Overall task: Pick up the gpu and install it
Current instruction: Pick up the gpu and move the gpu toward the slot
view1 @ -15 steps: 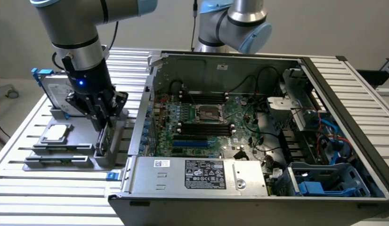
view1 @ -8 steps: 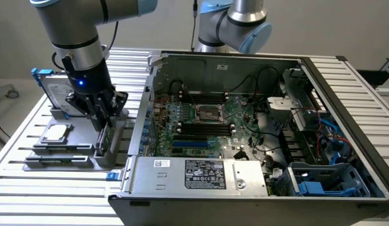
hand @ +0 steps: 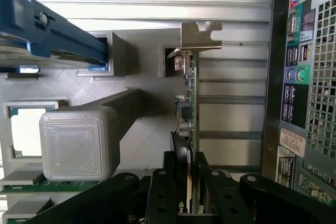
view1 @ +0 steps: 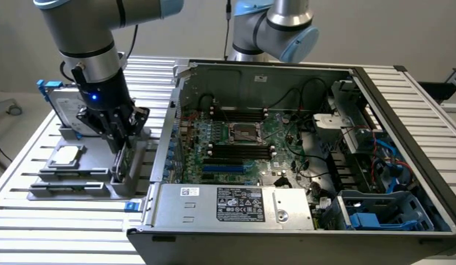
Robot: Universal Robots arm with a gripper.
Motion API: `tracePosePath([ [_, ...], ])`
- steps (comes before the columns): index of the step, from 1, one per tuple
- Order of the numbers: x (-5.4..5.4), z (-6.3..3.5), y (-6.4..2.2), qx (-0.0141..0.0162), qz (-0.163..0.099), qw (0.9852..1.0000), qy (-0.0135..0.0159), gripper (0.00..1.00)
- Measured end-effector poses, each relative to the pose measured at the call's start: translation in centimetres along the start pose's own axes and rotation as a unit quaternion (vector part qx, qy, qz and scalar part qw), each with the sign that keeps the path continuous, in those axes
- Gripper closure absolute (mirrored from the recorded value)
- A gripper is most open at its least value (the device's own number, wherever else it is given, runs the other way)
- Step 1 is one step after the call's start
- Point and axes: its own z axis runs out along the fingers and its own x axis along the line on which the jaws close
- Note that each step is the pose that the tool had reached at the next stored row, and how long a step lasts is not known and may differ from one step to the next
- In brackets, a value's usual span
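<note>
One arm [view1: 88,49] reaches straight down over the gray holder [view1: 73,190]. Its gripper [view1: 115,132] points down, and its two fingers [hand: 168,182] pinch the thin top edge of the gpu [hand: 192,103]. The gpu stands on its edge in the gray holder.

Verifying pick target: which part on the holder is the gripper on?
The gpu, standing on edge, clamped in the gripper; hard drive and CPU sit apart.
</note>
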Motion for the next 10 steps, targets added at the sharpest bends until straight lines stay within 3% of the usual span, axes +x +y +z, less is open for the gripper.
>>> tracePosePath([
  [10,0.1,-1.17,-0.02,-0.0143,0.0,0.9999,0.0027,0.73],
])
